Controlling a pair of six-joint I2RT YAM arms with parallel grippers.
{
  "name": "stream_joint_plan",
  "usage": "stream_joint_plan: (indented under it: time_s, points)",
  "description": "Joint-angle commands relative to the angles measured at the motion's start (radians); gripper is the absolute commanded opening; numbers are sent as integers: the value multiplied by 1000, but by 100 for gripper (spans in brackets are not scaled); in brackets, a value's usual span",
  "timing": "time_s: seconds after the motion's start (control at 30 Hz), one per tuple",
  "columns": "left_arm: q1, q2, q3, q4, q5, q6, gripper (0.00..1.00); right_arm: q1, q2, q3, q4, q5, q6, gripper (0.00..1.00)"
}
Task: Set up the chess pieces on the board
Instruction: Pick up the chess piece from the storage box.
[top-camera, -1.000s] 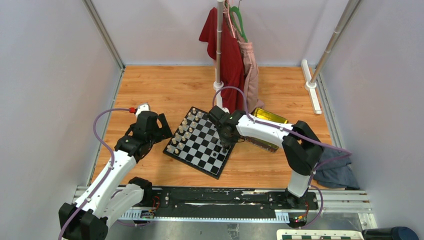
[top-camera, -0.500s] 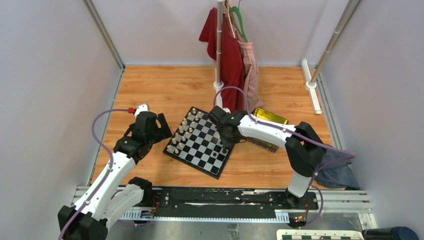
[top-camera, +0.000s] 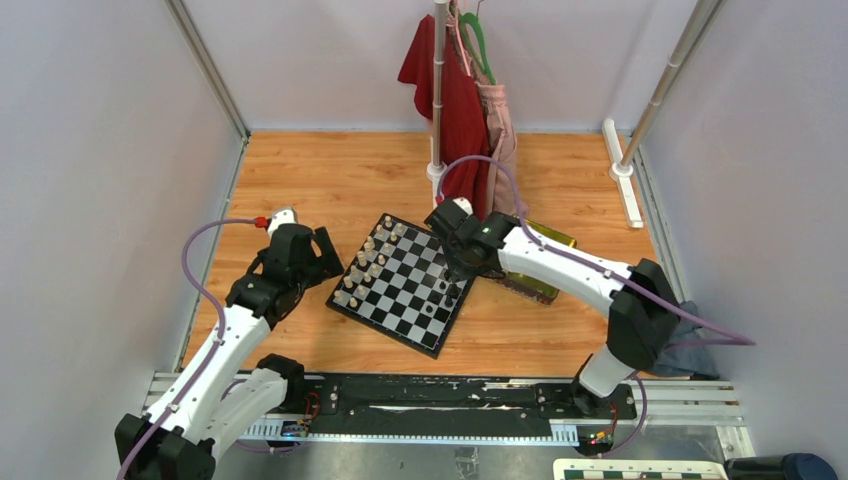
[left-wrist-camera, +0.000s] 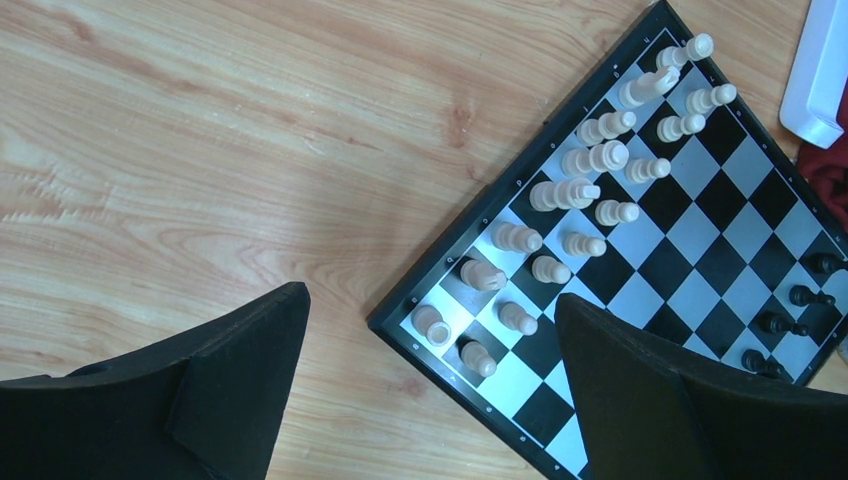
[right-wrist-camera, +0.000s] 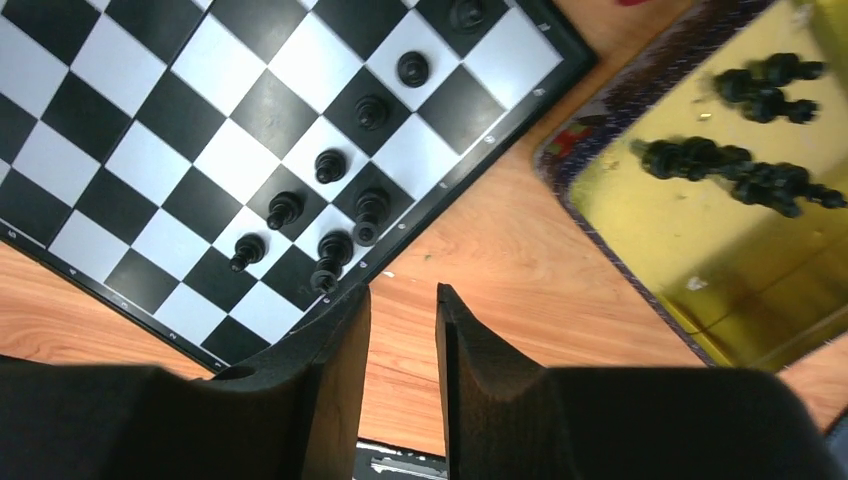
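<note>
The chequered board (top-camera: 405, 280) lies turned at an angle on the wooden table. Cream-white pieces (left-wrist-camera: 575, 190) fill its left side. Several tiny black chess pieces (right-wrist-camera: 330, 165) stand along its right edge, also seen as black pieces (left-wrist-camera: 805, 295) in the left wrist view. More black pieces (right-wrist-camera: 740, 175) lie in the gold tray (right-wrist-camera: 690, 250). My right gripper (right-wrist-camera: 403, 295) hangs over bare wood between the board (right-wrist-camera: 130, 130) and the tray, its jaws narrowly open with nothing between them. Over bare wood just left of the board my left gripper (left-wrist-camera: 430, 300) is wide open and empty.
The gold tray (top-camera: 548, 238) sits just right of the board, partly under my right arm. A clothes stand with red and pink garments (top-camera: 465, 100) rises behind the board. A grey cloth (top-camera: 670, 340) lies at the right edge. Walls enclose the table.
My right gripper has drawn back from the board's right edge toward the tray, its jaws parting wider and leaving the black pieces standing. The left arm has stayed still.
</note>
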Motion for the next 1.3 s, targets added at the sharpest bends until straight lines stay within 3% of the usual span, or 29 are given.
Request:
stream_joint_plan:
  time_s: [0.0,0.23,0.5,0.8,1.27]
  points:
    - [-3,-14,-8,-20,-11,-6,100,-50,-81,1,-64,99,2,37]
    - [-3,-10,-17,-26,-4,-3,100,-239,-218,-150,-40,112,9,49]
    - [-3,13,-17,-21,5,-5,100,-432,-254,-297,46,60,-4,50]
    - [-3,37,-10,-12,0,-1,100,-551,-197,-312,123,25,-40,48]
    - [-3,86,11,1,-11,21,100,-630,-75,-275,194,-18,-60,46]
